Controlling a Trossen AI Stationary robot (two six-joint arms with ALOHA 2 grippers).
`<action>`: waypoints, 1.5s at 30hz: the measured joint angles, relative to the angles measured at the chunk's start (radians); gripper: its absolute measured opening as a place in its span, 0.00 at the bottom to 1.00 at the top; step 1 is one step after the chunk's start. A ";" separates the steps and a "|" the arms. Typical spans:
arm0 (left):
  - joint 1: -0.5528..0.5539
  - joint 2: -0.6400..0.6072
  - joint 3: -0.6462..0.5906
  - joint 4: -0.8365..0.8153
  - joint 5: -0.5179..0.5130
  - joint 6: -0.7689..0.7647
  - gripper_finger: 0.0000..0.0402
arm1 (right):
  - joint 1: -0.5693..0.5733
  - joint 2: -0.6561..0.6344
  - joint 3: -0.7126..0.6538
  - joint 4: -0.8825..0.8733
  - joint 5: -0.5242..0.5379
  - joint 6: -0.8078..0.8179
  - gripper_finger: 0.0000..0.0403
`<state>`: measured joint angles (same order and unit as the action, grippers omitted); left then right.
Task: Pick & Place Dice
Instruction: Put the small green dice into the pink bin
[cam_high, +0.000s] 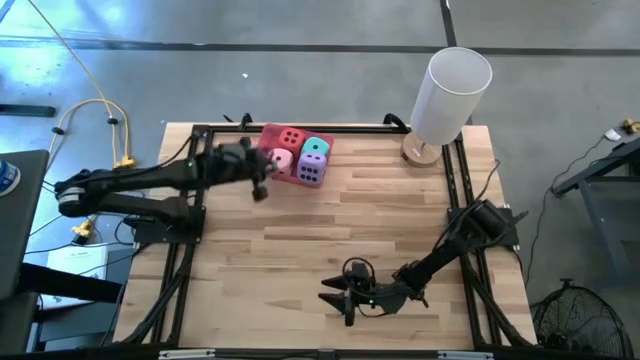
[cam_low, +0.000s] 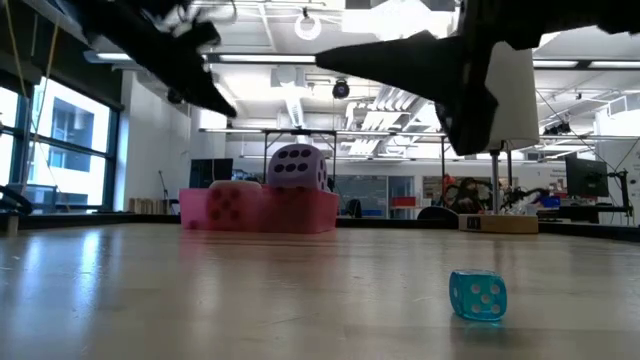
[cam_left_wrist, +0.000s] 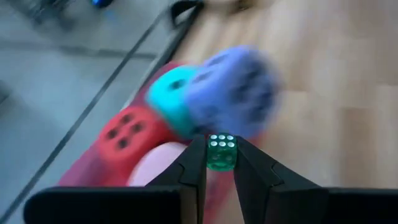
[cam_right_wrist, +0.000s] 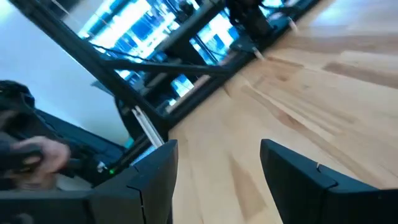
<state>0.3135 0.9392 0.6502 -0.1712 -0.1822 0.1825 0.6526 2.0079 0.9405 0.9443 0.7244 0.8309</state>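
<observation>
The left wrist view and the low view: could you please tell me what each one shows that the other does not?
Only the left wrist view shows the small green die pinched in the left gripper, plus the red die and teal die. Only the low view shows a small blue die lying alone on the table. Both show the purple die and the pink tray.

A light wooden table (cam_high: 300, 250) stands on a grey concrete floor (cam_high: 300, 70). At about one o'clock on it sits a white cylindrical lamp (cam_high: 450, 95) on a round wooden base. Yellow cables (cam_high: 95, 110) trail at ten o'clock. Tall windows (cam_low: 60, 150) brighten the left wall; ceiling lights (cam_low: 310, 25) hang overhead, with what may be desks far behind.
</observation>
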 joint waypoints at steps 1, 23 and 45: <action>0.045 0.026 0.000 0.017 0.002 -0.005 0.13 | 0.003 0.013 0.000 0.041 0.000 -0.022 0.55; 0.297 0.347 -0.001 0.198 -0.006 -0.085 0.17 | 0.061 0.044 0.014 0.102 -0.017 -0.279 0.55; 0.281 0.352 -0.001 0.160 -0.067 0.040 0.17 | 0.061 0.044 0.014 0.075 -0.024 -0.275 0.55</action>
<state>0.5940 1.2907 0.6495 -0.0115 -0.2492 0.2226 0.7139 2.0518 0.9546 1.0195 0.7002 0.5560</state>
